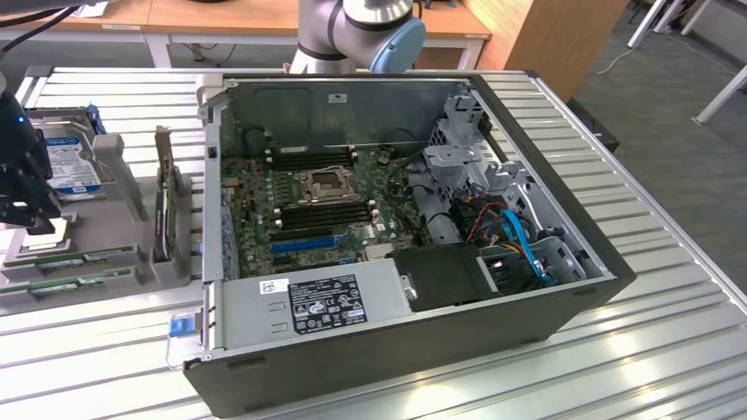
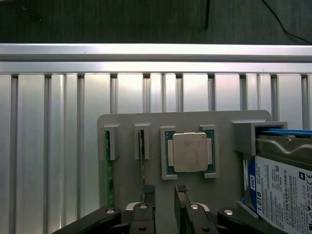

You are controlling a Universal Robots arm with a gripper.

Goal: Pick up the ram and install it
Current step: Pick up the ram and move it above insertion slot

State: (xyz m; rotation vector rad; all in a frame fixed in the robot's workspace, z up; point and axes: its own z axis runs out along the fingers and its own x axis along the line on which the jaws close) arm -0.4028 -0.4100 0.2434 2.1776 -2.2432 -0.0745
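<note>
Looking over one slatted metal table [image 1: 653, 350], we find one open computer case [image 1: 513, 324]; its power supply [image 1: 315, 302] bears a label too small to read. Beside the case, one grey holder [image 2: 224, 122] keeps one hard drive [image 2: 285, 190] marked "1.0", one silver processor [image 2: 189, 152] and two green sticks: the ram [image 2: 142, 156] and a second stick [image 2: 107, 165]. Our hand [image 2: 165, 190] hangs released, grasping nothing, one fingertip just beside the ram.
</note>
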